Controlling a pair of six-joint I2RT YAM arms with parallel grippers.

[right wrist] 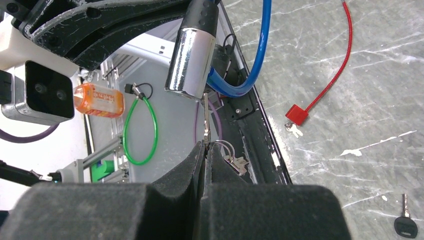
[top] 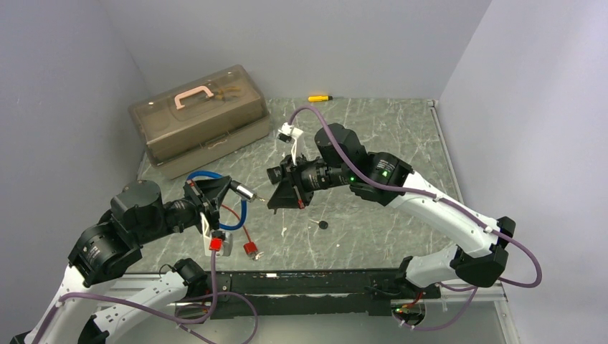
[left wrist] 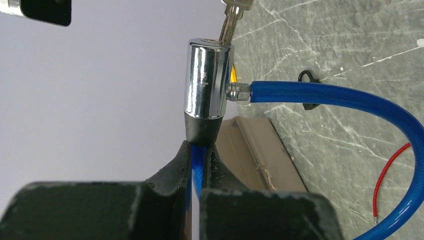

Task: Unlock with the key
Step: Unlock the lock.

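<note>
A blue cable lock with a chrome cylinder [left wrist: 206, 80] is held above the table. My left gripper [left wrist: 200, 147] is shut on the blue cable [left wrist: 350, 97] just below the cylinder's black collar. The silver key [right wrist: 205, 115] runs from my right gripper [right wrist: 205, 146], which is shut on its head, up to the rim of the end face of the cylinder [right wrist: 187, 62]. A ring with a spare key [right wrist: 235, 162] hangs beside the right fingers. In the top view the two grippers meet at the cylinder [top: 244, 190] near the table's middle left.
A tan toolbox [top: 197, 115] stands at the back left, with a yellow screwdriver [top: 319, 97] at the back edge. A red cable lock [top: 249, 249] lies near the front edge. A black-headed key [top: 323, 225] lies on the marble top.
</note>
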